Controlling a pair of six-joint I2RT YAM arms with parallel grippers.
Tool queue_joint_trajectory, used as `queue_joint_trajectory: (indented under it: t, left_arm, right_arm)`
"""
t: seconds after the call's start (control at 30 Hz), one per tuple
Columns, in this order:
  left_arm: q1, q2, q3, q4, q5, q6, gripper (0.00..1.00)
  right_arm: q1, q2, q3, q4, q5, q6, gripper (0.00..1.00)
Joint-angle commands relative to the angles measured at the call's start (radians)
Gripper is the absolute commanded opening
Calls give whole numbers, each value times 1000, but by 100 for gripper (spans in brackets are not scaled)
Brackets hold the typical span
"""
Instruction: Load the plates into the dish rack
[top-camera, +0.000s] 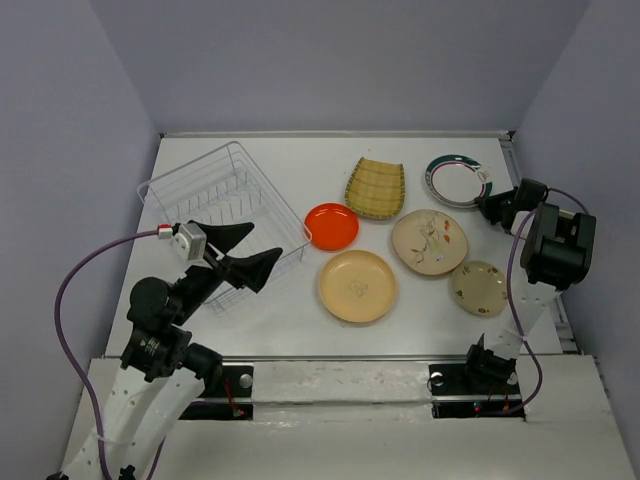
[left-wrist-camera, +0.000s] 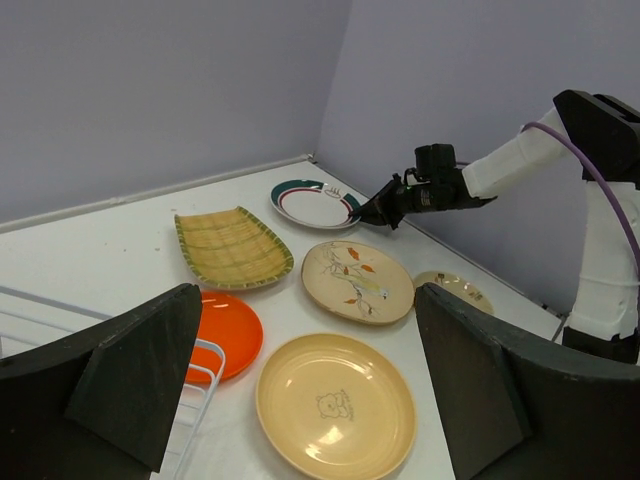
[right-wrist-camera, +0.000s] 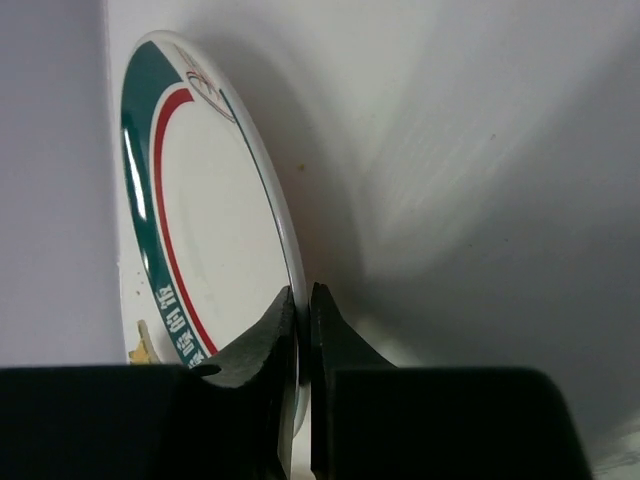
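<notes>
Pinching stage on the first plate, nothing loaded. Table (top-camera: 300, 165): six plates lie in a cluster from centre to right. The dish rack (top-camera: 270, 186) sits far-left, skewed to the table edge, with no plate in it that I can see. The rack is on the left arm's side and the plates are mostly on the right arm's, so I'd guess a long carry or a handover.

Plates, big to small:
- cream plate (top-camera: 357, 286): centre, nearest the arms
- tan plate (top-camera: 429, 241) with leaf print: just right of it and further back
- yellow woven plate (top-camera: 375, 187): behind those two
- green-rimmed white plate (top-camera: 455, 180): far-right corner
- orange-red plate (top-camera: 332, 226): touching or just beside the rack's right corner, can't tell which
- small tan plate (top-camera: 478, 287): near right

Right gripper (right-wrist-camera: 303, 300): clamped narrow on the green-rimmed white plate's rim, one finger on each side of the lip. An edge grip makes sense: a flat plate offers nothing else to hold, and it lets the plate go upright into the rack. Can't tell if the rim is off the table yet.

Left gripper (top-camera: 267, 239): wide apart, holding nothing, hovering at the rack's near-right corner and facing the plates. Likely parked there to receive or steady.
</notes>
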Motion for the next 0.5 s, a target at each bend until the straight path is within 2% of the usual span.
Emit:
queue_joint_trajectory:
  t: [0.0,0.2,0.27,0.33,0.37,0.47]
  left_arm:
    - [7,15,33,37,-21,8,99]
    - [16,15,30,42,-35,-14,99]
    - [24,12,30,44,-37,-23,99]
    - [36,7,30,45,-40,-35,99]
    - [45,4,30,45,-55,-41,99]
    - [50,-14,35,27,-112,-42,99]
  right_arm:
    - [-1,-60,-8,41,41,-12,7]
    - [12,-348,7,-37,196,-177,7]
    - [86,-479,7,-48,236,-262,7]
    - [170,-558,9,-62,355,-386,7]
    - [261,-627,10,-71,393,-420,7]
    - [389,-703,35,-96,506,-498,7]
